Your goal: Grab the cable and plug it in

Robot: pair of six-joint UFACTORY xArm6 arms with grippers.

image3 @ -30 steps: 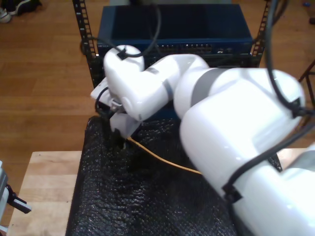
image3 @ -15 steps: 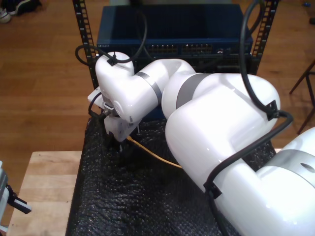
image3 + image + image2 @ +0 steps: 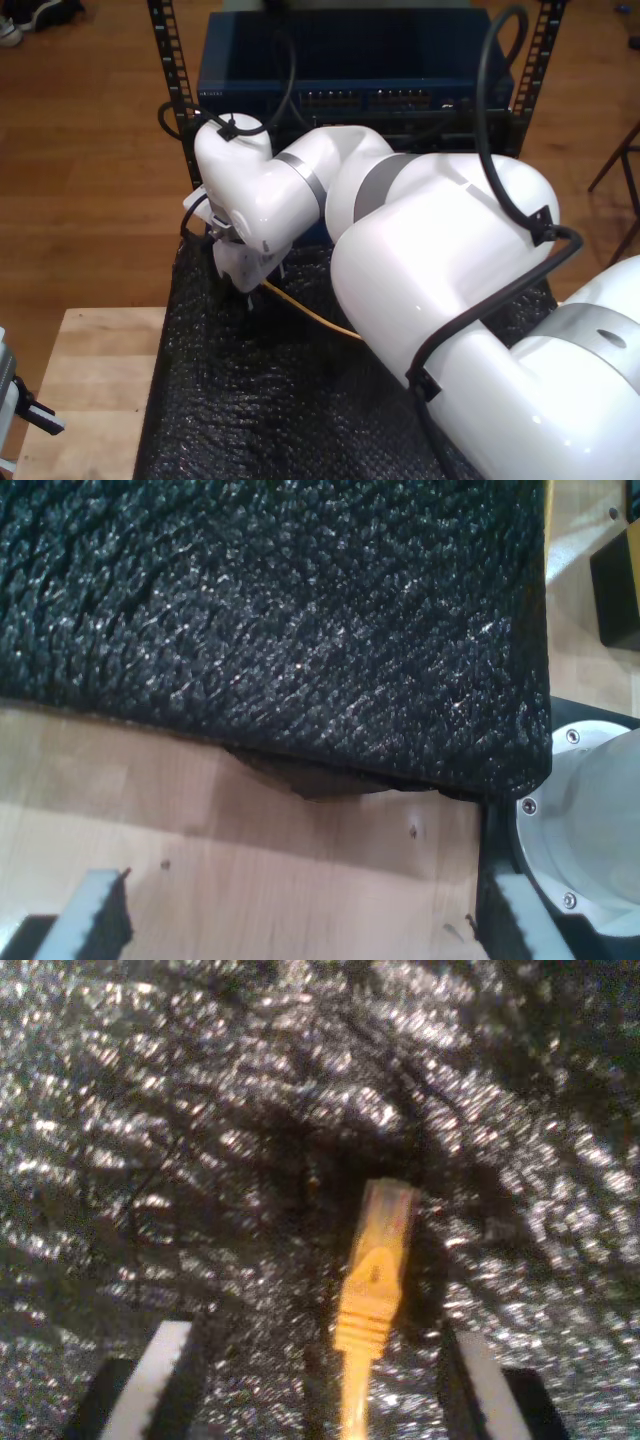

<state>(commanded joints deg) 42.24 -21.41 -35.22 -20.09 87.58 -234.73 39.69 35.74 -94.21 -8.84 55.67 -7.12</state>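
Hovering my second gripper, jaws spread and empty, over the cable on the black foam mat (plug between the fingers). Lowering squarely, closing behind the plug. My first gripper idling open.

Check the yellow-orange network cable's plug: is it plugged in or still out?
Out. The yellow-orange network cable's clear-tipped plug lies loose on the black textured mat between my second hand's open fingers, in no port.

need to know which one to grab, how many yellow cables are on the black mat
1. The cable lies on the black mat under the white arm; its plug sits between my second gripper open jaws. More may be hidden beneath the arm.
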